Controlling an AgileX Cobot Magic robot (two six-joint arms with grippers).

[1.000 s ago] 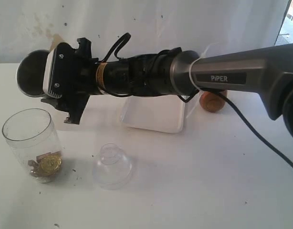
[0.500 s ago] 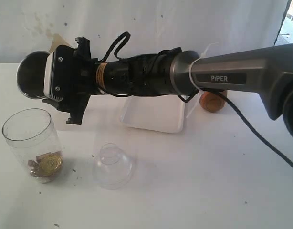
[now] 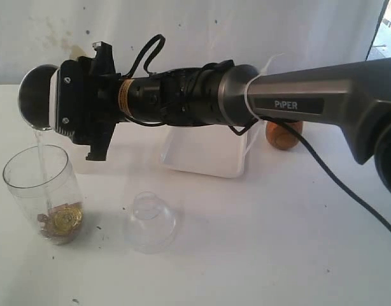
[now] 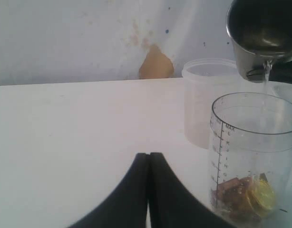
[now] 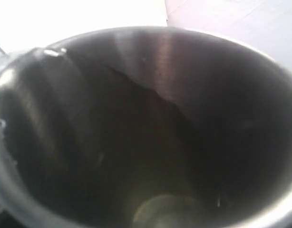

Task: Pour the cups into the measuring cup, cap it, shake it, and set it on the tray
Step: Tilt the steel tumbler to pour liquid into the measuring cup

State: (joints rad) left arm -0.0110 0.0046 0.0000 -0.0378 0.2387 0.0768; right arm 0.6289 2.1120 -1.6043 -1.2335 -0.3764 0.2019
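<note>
Right tool [image 3: 58, 102] grips the steel tumbler [image 3: 35, 95], tipped over the measuring cup [image 3: 37, 185]; a thin stream [image 3: 39, 143] falls into it. Left tool [image 4: 148, 159] is closed and empty.

Arm [image 3: 329, 86]: "PiPER"; measuring cup [image 4: 250, 152]: "MAX"

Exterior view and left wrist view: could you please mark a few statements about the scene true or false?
1. The grey stainless-steel tumbler is tipped above the tall clear plastic measuring cup, and a thin stream falls in. True.
2. The clear dome-shaped lid caps the measuring cup. False: it lies on the white table beside it.
3. Gold coin-like pieces lie at the measuring cup's bottom. True.
4. The small brown wooden cup stands on the flat white tray. False: it stands on the table beside the tray.
5. The left gripper has its fingers spread wide. False: they are shut together.
</note>
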